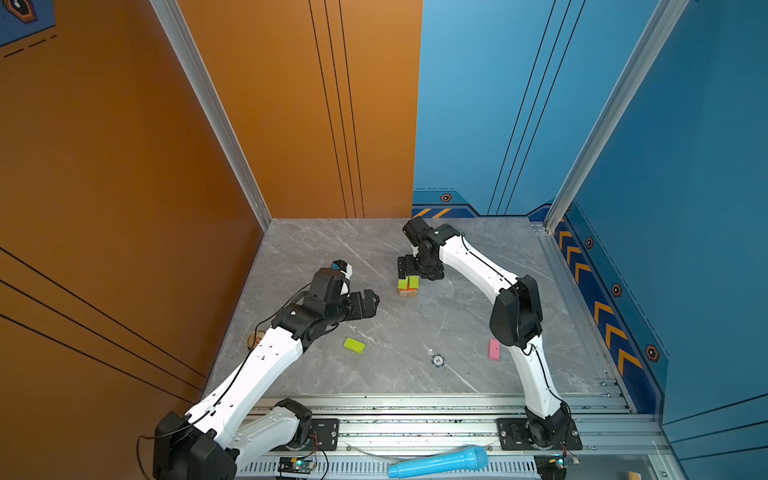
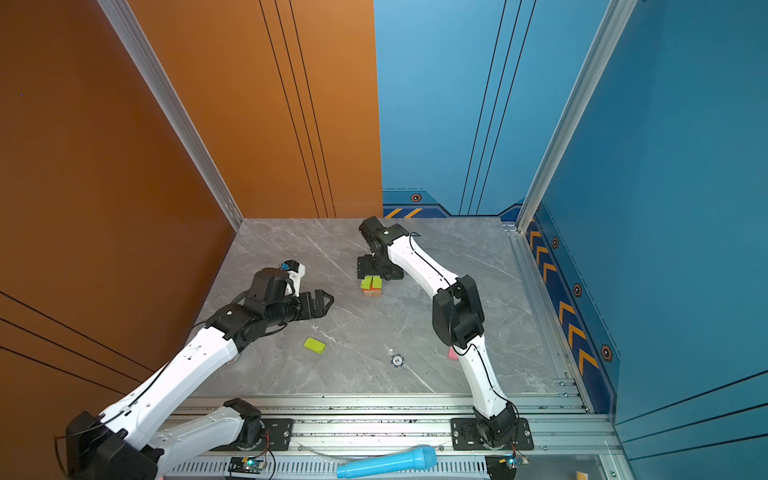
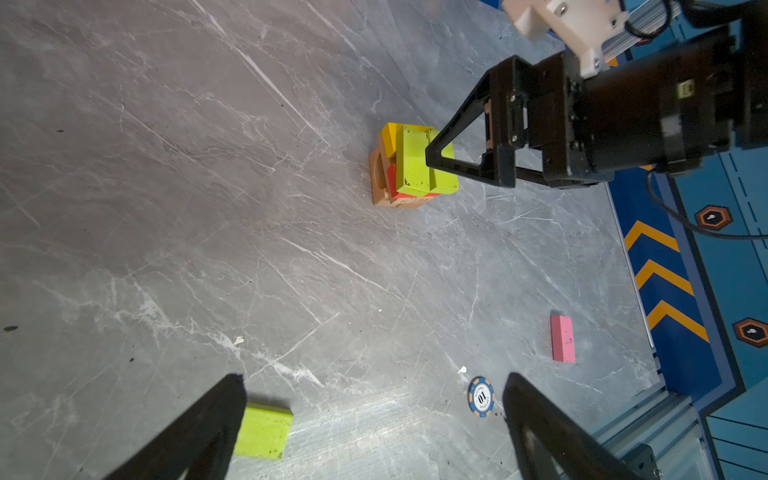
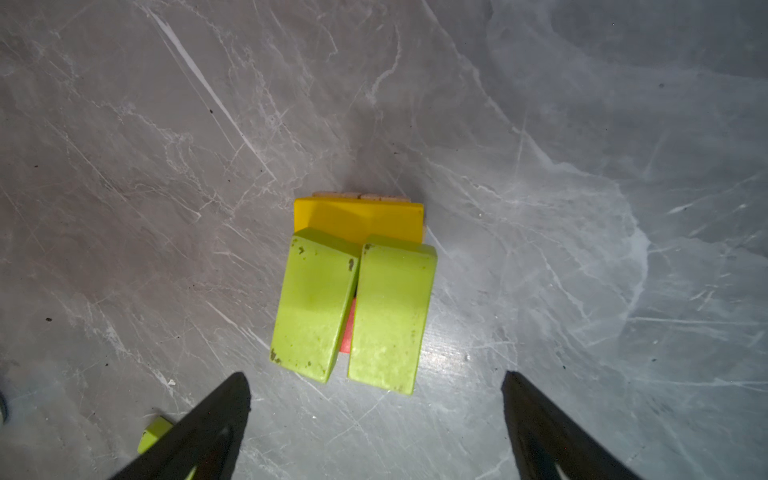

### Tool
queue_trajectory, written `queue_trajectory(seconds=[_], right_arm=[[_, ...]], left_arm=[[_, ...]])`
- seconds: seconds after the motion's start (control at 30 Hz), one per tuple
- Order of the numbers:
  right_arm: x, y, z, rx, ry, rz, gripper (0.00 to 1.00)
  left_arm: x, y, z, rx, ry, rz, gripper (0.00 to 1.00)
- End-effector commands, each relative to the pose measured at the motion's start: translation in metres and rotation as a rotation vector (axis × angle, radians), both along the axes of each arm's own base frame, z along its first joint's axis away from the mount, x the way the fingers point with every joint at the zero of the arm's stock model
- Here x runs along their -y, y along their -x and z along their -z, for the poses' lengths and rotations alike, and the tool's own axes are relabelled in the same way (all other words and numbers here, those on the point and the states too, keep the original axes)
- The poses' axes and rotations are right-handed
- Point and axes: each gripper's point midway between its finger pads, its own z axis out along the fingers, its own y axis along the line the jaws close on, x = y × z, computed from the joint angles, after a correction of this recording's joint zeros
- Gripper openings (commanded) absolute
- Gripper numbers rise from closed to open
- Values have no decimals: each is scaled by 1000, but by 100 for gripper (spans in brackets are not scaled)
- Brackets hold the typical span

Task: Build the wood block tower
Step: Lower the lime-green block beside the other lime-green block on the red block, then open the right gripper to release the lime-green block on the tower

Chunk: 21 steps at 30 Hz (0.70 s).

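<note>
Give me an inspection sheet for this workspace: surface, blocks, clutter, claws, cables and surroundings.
Surface: grey marble-look tabletop, a few dark specks.
Job's things: short wood block tower, tan base, red and yellow in the middle, two lime green bricks side by side on top. A loose lime green wooden brick and a loose pink wooden brick lie flat on the table.
Clutter: round blue-white token on the table; light blue microphone-shaped object in front of the aluminium front rail.
Grippers: left claw open, empty, apart from the tower; right claw open, empty, above the tower.
Cables: black cables run along both arms, clear of the blocks.
Surroundings: orange wall panels, blue wall panels.
</note>
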Motion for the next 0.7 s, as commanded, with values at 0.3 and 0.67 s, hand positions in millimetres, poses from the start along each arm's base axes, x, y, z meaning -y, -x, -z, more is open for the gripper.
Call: queue_trajectory(seconds=[0.3, 0.67], right_arm=[[-1, 0, 12, -28, 70, 35, 92], [-7, -5, 21, -36, 83, 26, 82]], left_arm=[[-12, 8, 3, -9, -8, -13, 98], [-12, 5, 5, -18, 12, -17, 98]])
